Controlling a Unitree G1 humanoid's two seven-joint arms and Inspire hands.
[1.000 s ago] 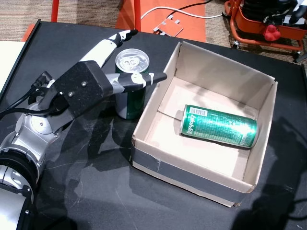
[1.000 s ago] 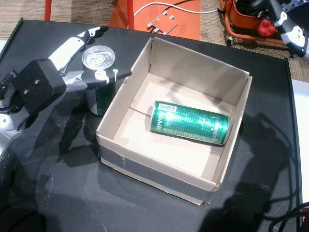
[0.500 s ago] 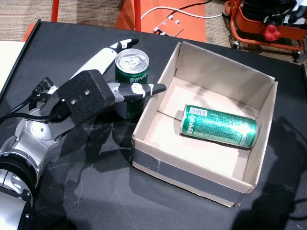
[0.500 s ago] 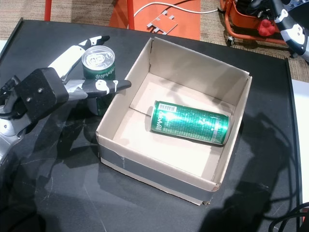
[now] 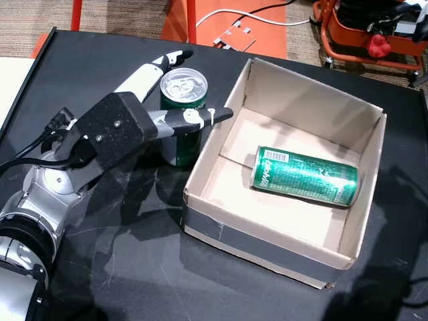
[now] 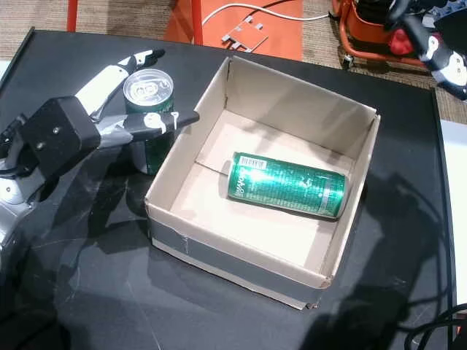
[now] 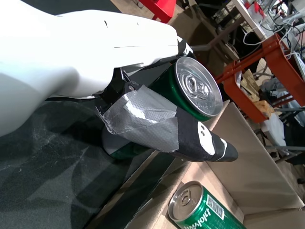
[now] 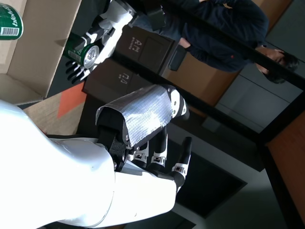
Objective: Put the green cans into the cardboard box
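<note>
One green can stands upright on the black table, just outside the left wall of the cardboard box. My left hand straddles it: the thumb lies along its near side and the straight fingers run behind it, without closing. A second green can lies on its side inside the box. My right hand is raised off the table at the far right, fingers apart and empty.
An orange metal frame and a white cable are on the floor beyond the table's far edge. A person in dark clothes shows in the right wrist view. Bare black tabletop lies in front of the box.
The left hand shifted slightly around the standing can, its thumb dropping and then rising again. The can and the box stayed in place.
</note>
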